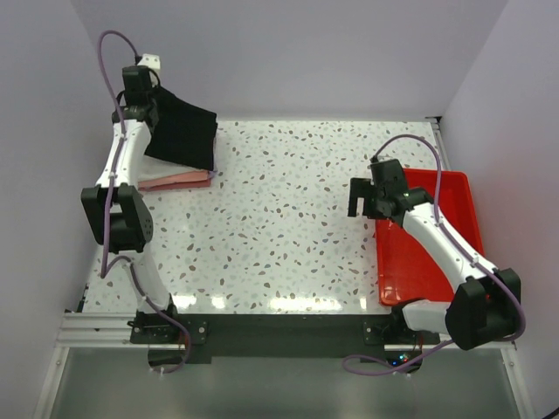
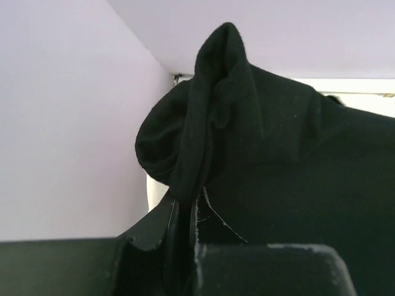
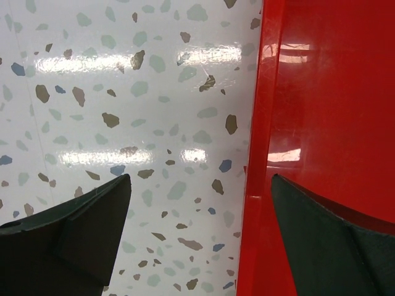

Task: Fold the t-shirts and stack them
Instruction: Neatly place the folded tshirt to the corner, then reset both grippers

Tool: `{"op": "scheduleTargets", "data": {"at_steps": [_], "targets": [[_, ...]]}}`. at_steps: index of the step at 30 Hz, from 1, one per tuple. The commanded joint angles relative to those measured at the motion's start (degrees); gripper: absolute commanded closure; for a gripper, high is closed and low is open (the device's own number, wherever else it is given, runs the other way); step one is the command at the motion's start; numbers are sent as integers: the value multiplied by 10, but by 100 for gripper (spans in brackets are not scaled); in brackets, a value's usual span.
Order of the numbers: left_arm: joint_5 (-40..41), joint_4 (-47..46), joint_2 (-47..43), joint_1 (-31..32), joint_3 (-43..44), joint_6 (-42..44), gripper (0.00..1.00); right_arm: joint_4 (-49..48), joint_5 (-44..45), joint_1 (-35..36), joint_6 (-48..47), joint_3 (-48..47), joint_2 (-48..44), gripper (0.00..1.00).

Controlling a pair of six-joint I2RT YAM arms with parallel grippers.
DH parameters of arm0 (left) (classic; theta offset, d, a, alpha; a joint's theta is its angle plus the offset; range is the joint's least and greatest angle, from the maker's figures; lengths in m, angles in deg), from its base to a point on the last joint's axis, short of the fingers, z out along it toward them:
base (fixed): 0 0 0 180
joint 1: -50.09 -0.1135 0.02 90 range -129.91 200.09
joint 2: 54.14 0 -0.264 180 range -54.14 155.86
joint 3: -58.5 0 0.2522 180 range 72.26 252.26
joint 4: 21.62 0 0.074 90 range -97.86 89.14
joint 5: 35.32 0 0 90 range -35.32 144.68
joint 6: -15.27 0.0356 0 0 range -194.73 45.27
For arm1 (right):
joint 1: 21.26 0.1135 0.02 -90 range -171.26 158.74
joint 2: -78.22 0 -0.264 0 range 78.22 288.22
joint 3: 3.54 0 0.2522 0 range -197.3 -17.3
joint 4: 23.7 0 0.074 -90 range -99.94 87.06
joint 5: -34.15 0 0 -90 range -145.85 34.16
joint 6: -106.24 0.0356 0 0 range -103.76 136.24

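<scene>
Step in hand, my judgement: the black t-shirt [image 1: 185,131] is up off the table [image 1: 279,218], being carried for stacking.

Left gripper [image 2: 185,246]: clamped on a bunched fold of the shirt. The cloth is pinched between the fingers and the rest hangs below and to the gripper's right. The folded pink t-shirt [image 1: 179,181] lies beneath that hanging hem; I cannot tell whether they touch.

Right gripper [image 3: 200,185]: spread wide and holding nothing. It straddles the left rim of the red tray [image 3: 259,123], with one finger over the table and the other over the tray floor.

Next move, as I read it: lay the folded black shirt on the stack and let go, which needs only the left gripper.

Room: walls stand close behind and to the left of the left gripper, with open table to its right. The right gripper should clear the tray rim below it before travelling.
</scene>
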Motion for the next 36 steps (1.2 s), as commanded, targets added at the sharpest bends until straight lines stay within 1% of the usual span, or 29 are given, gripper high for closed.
{"op": "scheduleTargets", "data": {"at_steps": [1, 2, 7, 8, 10, 11, 12, 13, 14, 16, 20, 24, 25, 27, 28, 30, 31, 32, 33, 34, 35, 36], "targets": [[-61, -59, 20, -45, 15, 3, 100, 19, 30, -3, -4, -30, 0, 1], [-87, -62, 30, -61, 15, -2, 100, 21, 31, -3, -3, -32, 1, 1], [-119, -69, 60, -95, 25, -19, 100, 24, 35, -3, 0, -31, -1, 1], [-120, -67, 68, -98, 26, -21, 99, 26, 36, -2, 0, -31, -1, 1], [-116, -71, 73, -111, 24, -27, 91, 30, 41, -3, 2, -32, -2, 1], [-114, -74, 79, -115, 25, -32, 73, 32, 41, -2, 2, -33, -3, 1], [-115, -71, 83, -121, 29, -36, 65, 34, 41, -2, 2, -33, -7, 1], [-115, -66, 87, -127, 41, -46, 24, 36, 43, -3, 2, -34, -8, 1], [-114, -54, 91, -129, 48, -53, 0, 37, 42, -2, 1, -35, -11, 1], [-118, -49, 86, -129, 55, -68, 0, 42, 46, -2, -1, -38, -16, 1], [-145, -32, 41, -129, 58, -97, 0, 44, 49, -2, -2, -47, -33, 1], [-193, 0, -17, -128, 43, -176, 0, 26, 34, -3, 0, -38, -60, 1], [-226, 2, -31, -128, 15, -211, 0, 16, 27, -2, 1, -34, -70, 1], [-266, -7, -74, -124, -22, -235, 0, 13, 14, -2, 3, -30, -80, 1], [-268, -8, -88, -111, -53, -249, 0, 13, 9, -3, 1, -29, -84, 1], [-217, -1, -133, -88, -80, -267, 0, 12, -1, -2, -2, -22, -98, 1], [-182, 4, -150, -62, -110, -283, 0, 10, -4, -3, -1, -20, -103, 1], [-161, 5, -185, -50, -128, -288, 0, 10, -7, -2, -1, -17, -112, 1], [-152, -1, -205, -39, -151, -298, 0, 10, -15, -2, 0, -15, -117, 1], [-155, -8, -227, -21, -204, -318, 0, 8, -18, -3, 0, -12, -121, 1], [-167, -35, -271, -14, -234, -324, 0, 5, -22, -2, 0, -7, -125, 1], [-175, -48, -295, -1, -296, -332, 0, 1, -32, -2, 0, -5, -133, 1]]}}
